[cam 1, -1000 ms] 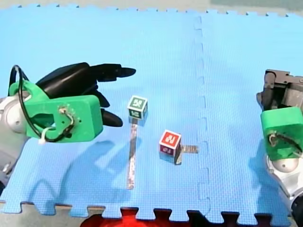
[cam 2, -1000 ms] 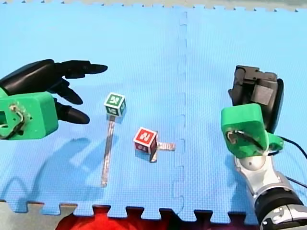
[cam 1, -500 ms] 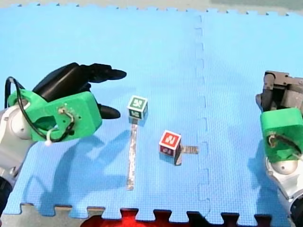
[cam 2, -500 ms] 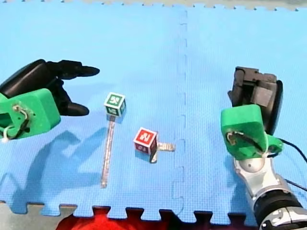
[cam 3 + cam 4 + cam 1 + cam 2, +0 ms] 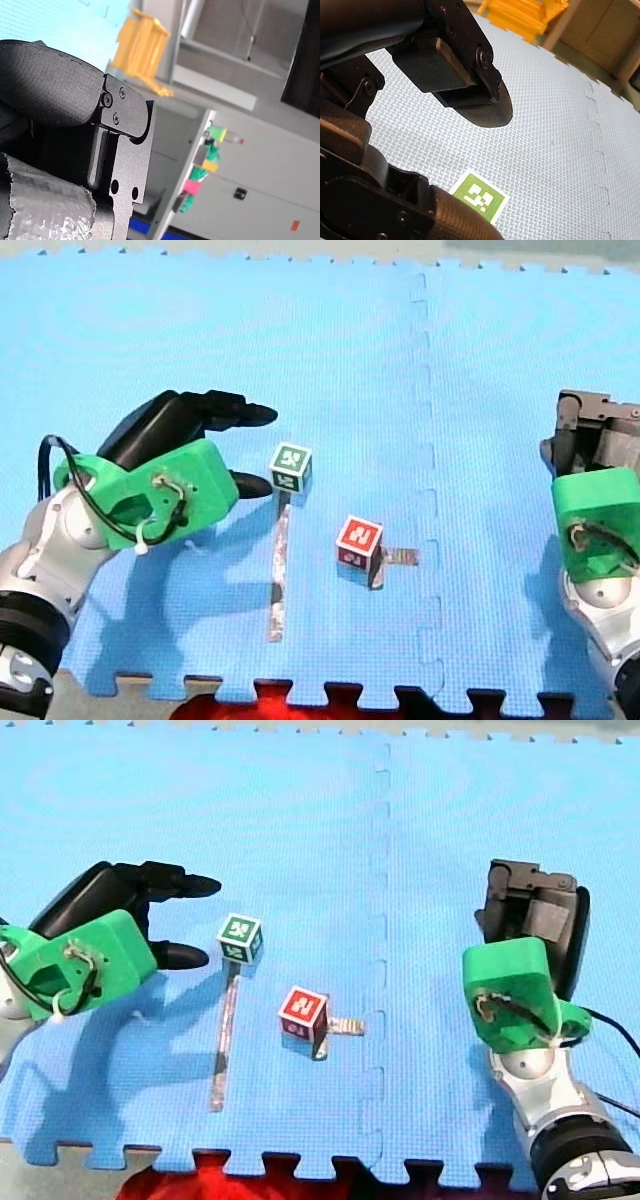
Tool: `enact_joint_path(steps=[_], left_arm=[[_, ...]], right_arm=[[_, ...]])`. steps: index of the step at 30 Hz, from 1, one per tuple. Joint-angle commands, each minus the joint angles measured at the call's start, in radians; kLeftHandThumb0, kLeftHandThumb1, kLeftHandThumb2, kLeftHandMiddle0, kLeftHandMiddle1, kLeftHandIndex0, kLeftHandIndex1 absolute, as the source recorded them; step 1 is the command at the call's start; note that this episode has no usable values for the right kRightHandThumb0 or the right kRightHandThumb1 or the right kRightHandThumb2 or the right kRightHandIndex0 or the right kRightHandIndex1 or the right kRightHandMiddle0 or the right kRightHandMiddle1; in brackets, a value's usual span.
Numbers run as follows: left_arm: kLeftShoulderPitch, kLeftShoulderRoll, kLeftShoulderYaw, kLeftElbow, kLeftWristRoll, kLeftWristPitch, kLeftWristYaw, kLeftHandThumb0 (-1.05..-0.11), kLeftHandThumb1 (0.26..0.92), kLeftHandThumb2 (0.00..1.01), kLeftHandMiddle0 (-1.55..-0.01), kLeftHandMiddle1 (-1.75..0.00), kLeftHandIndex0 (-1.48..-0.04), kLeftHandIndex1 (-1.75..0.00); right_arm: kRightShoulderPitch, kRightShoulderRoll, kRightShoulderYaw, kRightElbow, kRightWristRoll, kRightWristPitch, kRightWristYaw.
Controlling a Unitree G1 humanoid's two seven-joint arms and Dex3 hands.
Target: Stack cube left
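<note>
**Head views.** The left robot hand (image 5: 190,425) is released and holds nothing, just left of the green cube (image 5: 291,466). That cube sits centre-left on the blue foam mat (image 5: 480,370). The red cube (image 5: 359,543) sits near it, to the lower right, not touching. The right robot hand (image 5: 530,915) is at the right edge; I cannot tell its state.

Judgement: the fingers (image 5: 235,410) should straddle the green cube squarely, close on opposite faces, lift clear, then lower it level onto the red cube.

**First wrist view.** A yellow object (image 5: 140,47) stands in the background; I cannot tell whether it is a container.

**Second wrist view.** The green cube (image 5: 479,201) lies near a black finger pad (image 5: 427,65), not touching it.
</note>
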Motion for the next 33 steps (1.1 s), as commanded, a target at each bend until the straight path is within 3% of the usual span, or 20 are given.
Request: enact_joint_path(steps=[1,2,4,8,10,18,20,23,26,31,33], left_arm=[[-0.089,-0.005,-0.008,0.147,0.016,-0.041,-0.005,-0.727,0.632,0.01,-0.84,-1.68,-0.74,0.0],[-0.096,-0.005,-0.007,0.161,0.016,-0.047,-0.014,-0.648,0.629,0.0,-0.86,-1.49,-0.7,0.0],[-0.103,-0.007,0.0,0.179,0.007,-0.061,-0.036,-0.605,0.628,0.0,-0.89,-1.36,-0.65,0.0],[-0.116,-0.008,0.019,0.194,-0.017,-0.089,-0.089,-0.564,0.627,0.0,-0.77,-1.7,-0.5,0.0],[-0.121,-0.007,0.021,0.203,-0.02,-0.101,-0.103,-0.542,0.627,0.0,-0.75,-1.73,-0.45,0.0],[-0.13,-0.004,0.022,0.217,-0.008,-0.114,-0.1,-0.316,0.65,0.0,-0.64,-1.74,-0.38,0.0],[-0.134,-0.003,0.017,0.218,0.001,-0.112,-0.086,-0.262,0.657,0.0,-0.67,-1.54,-0.38,0.0],[-0.14,-0.003,0.008,0.22,0.018,-0.107,-0.065,-0.256,0.664,0.0,-0.72,-1.37,-0.39,0.0],[-0.144,-0.003,0.001,0.221,0.03,-0.106,-0.056,-0.259,0.667,0.0,-0.73,-1.32,-0.39,0.0],[-0.152,-0.006,-0.021,0.228,0.059,-0.099,-0.036,-0.273,0.669,0.0,-0.75,-1.33,-0.39,0.0],[-0.158,-0.012,-0.038,0.233,0.083,-0.09,-0.011,-0.274,0.675,0.0,-0.72,-1.47,-0.41,0.0]], right_arm=[[0.011,-0.025,-0.009,-0.006,0.009,-0.016,0.003],[0.012,-0.025,-0.009,-0.007,0.009,-0.017,0.004],[0.013,-0.026,-0.009,-0.008,0.007,-0.017,0.003],[0.014,-0.028,-0.008,-0.008,0.005,-0.017,0.002],[0.017,-0.028,-0.007,-0.008,0.003,-0.017,0.0],[0.023,-0.032,-0.002,-0.002,-0.004,-0.006,-0.01],[0.023,-0.033,-0.001,-0.002,-0.006,-0.003,-0.013],[0.024,-0.035,0.002,-0.002,-0.009,0.0,-0.019],[0.026,-0.036,0.003,-0.003,-0.01,0.0,-0.022],[0.03,-0.039,0.004,-0.007,-0.011,-0.003,-0.023],[0.031,-0.039,0.005,-0.009,-0.011,-0.003,-0.024]])
